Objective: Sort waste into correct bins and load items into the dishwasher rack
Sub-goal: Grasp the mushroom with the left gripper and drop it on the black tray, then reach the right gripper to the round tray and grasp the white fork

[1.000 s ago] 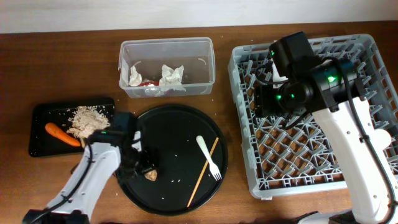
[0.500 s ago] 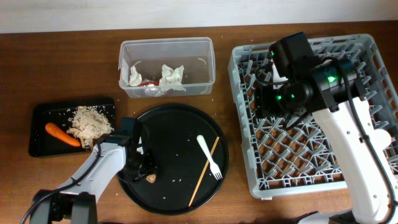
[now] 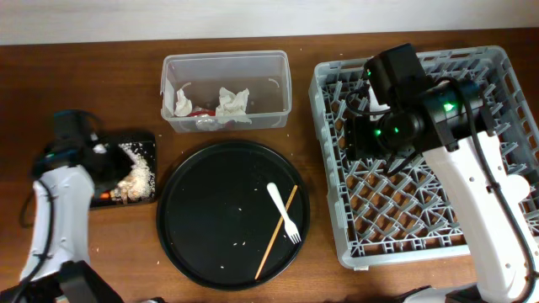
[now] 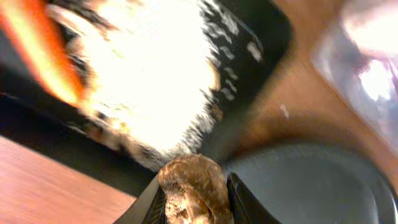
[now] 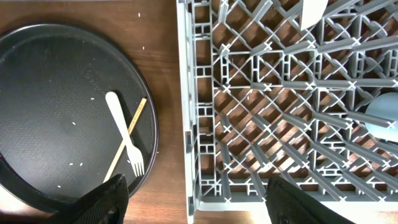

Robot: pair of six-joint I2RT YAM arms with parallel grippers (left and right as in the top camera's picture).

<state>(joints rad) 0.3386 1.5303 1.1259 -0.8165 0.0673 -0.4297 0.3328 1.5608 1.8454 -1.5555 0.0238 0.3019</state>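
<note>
My left gripper (image 4: 194, 200) is shut on a brown food scrap (image 4: 193, 186) and hangs over the right end of the small black tray (image 3: 148, 140), just above the rice (image 4: 155, 81). The orange carrot (image 4: 46, 50) lies further left in that tray. In the overhead view the left gripper (image 3: 116, 172) partly hides the tray. The white fork (image 3: 282, 212) and the chopstick (image 3: 274, 240) lie on the round black tray (image 3: 210, 244). My right gripper (image 5: 196, 205) stands open above the left edge of the grey rack (image 3: 497, 84), nothing between its fingers.
The clear tub (image 3: 274, 84) at the back holds crumpled tissues (image 3: 232, 103) and a red wrapper (image 3: 200, 111). A light blue cup (image 5: 382, 112) shows at the right of the rack. A few rice grains dot the round tray.
My left gripper closed on the brown scrap on the round tray and swung left with it to over the small black tray. The right arm has not moved.
</note>
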